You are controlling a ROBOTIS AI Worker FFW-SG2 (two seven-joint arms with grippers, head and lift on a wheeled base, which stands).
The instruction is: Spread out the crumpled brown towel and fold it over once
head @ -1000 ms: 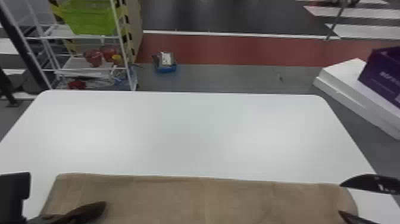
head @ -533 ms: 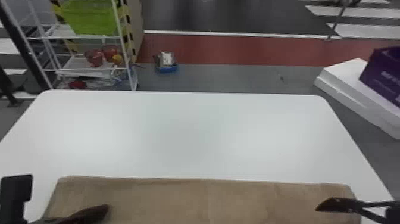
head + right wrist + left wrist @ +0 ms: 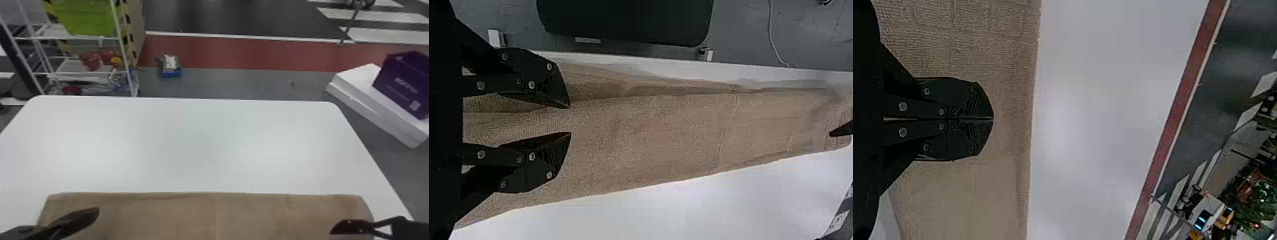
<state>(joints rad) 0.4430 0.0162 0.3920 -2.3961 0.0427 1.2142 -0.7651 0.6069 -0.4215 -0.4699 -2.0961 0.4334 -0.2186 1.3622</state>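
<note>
Brown towel: we see the brown towel [image 3: 191, 213] at six o'clock in the head view, laid along the near part of the white table [image 3: 207, 143] as a broad band from about eight o'clock to between four and five.
Towel's far edge: nearly straight, with its corners a little rounded; we find shallow creases in the cloth towards five o'clock.
Left gripper: our left gripper [image 3: 92, 213] is at eight o'clock, over that end of the towel. Its two black fingers are closed, meeting along a thin seam in the left wrist view; we cannot tell whether any cloth is pinched beneath the tips.
Right gripper: our right gripper [image 3: 333, 230] is between four and five o'clock, over the other end of the towel. Its fingers stand apart, and in the right wrist view we see brown cloth through the gap.
Rack: at ten o'clock, beyond the table, we have a white wire rack [image 3: 123, 48] with a green bin [image 3: 86, 19] on it and red containers [image 3: 91, 60] on a lower level.
Floor: at eleven o'clock a small blue tray [image 3: 171, 74] sits where the grey floor meets a red strip [image 3: 255, 52].
Box: between two and three o'clock, a purple box [image 3: 399, 83] rests on stacked white slabs [image 3: 367, 99].
</note>
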